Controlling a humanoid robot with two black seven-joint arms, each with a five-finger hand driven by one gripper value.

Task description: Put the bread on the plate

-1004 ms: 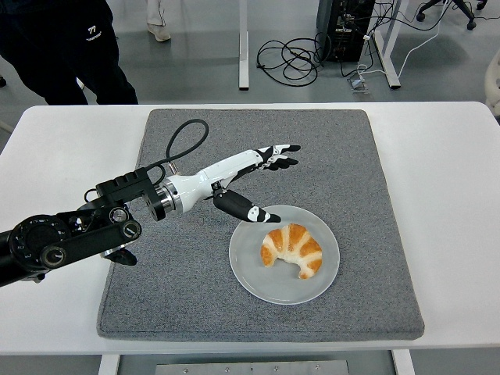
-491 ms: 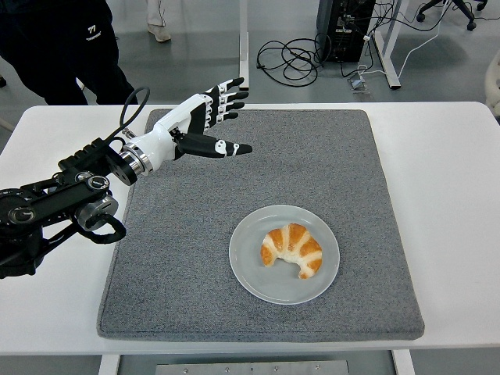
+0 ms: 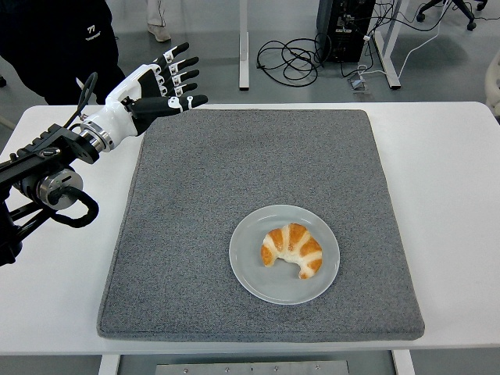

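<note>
A golden croissant with pale stripes lies on the round grey plate, a little right of the plate's middle. The plate rests on the grey mat toward its front half. My left hand is raised over the mat's far-left corner, far up and left of the plate, fingers spread and holding nothing. Its black arm enters from the left edge. The right arm is out of view.
A person in dark clothes stands beyond the table's far-left corner. White table surrounds the mat. Cables and desk legs lie on the floor behind.
My left hand has pulled back from beside the plate, up and to the left, to the mat's far-left corner, staying open. The croissant and plate have not moved.
</note>
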